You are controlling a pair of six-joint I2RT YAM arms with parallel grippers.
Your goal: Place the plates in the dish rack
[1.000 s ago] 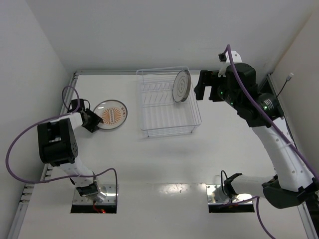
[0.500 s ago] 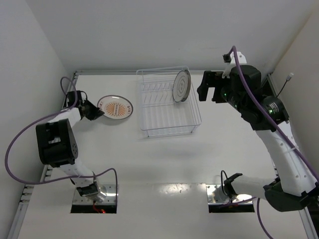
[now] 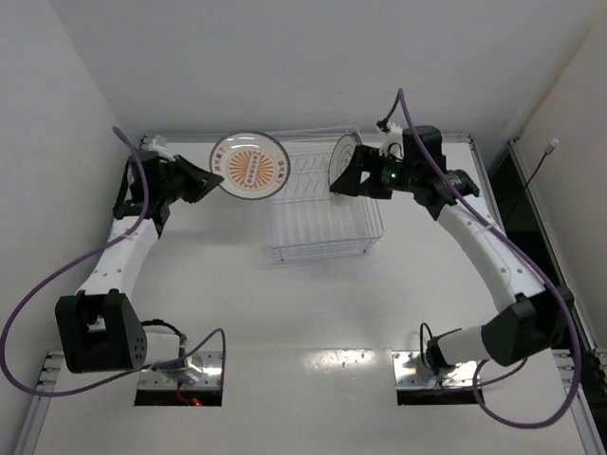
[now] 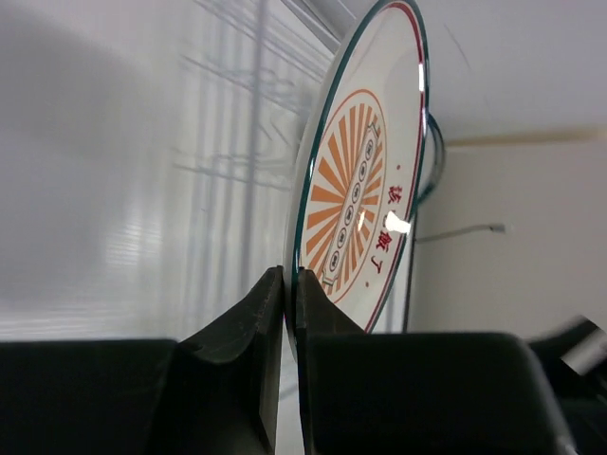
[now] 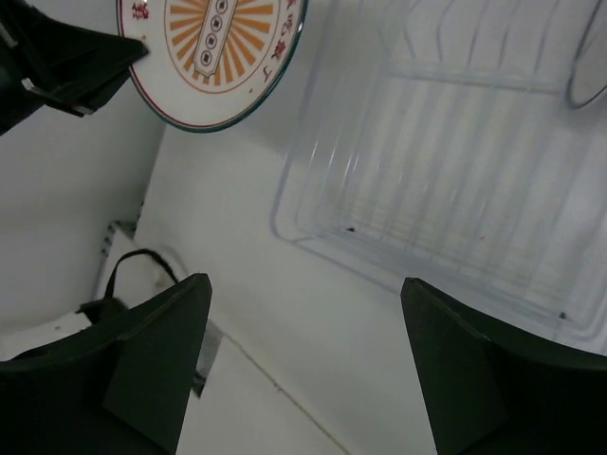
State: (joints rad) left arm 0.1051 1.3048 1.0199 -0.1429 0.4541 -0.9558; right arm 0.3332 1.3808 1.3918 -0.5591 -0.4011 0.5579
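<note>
1. While the left end effector point(image 3: 202, 180) pinches the orange plate point(image 3: 248, 166) by only a thin strip of its rim, fingers point(image 4: 266, 313) pressed together on it, the plate hangs tilted in the air over the far left corner of the rack point(image 3: 285, 251). So slight a hold could let the plate swivel or slip out. It would then drop onto the wires or the desk point(image 3: 313, 313).
2. If the plate comes down out of line with the slots, its rim may land on top of a wire. It would then fall flat into the basket, or shove the light rack along the desk.
3. The right end effector point(image 3: 349, 180) is spread wide and carries nothing. It hovers over the far right part of the rack, just beside the grey plate point(image 3: 341, 150), which stands upright in a slot. A small move left could knock that plate over, and the two arms could meet above the rack.
4. No third plate shows in any view, so I cannot tell where it lies. An arm sweeping low might strike it.
</note>
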